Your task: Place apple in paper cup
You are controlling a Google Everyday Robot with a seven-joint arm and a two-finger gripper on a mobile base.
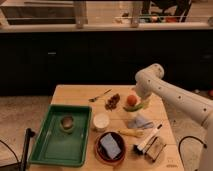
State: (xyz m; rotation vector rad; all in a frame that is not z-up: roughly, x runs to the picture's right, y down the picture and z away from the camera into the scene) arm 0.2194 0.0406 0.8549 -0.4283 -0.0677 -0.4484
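Observation:
The apple (131, 100), small and orange-red, lies on the wooden table (80, 95) at the back right, against an elongated green vegetable (139, 106). The paper cup (101, 121), white with a pale inside, stands upright near the table's middle, left of and nearer than the apple. My gripper (137, 95) hangs from the white arm (172, 97), which reaches in from the right. It is still well above the table, in the picture right beside the apple's upper right side, and its tip is hidden against the arm and fruit.
A green tray (55, 145) at the left holds an olive-brown round container (67, 122). A dark red bowl (102, 156) with a blue sponge is at the front. A dark reddish cluster (113, 101), a spoon (100, 95), a blue-grey cloth (140, 122), a brush (147, 142) and a box (156, 149) are around.

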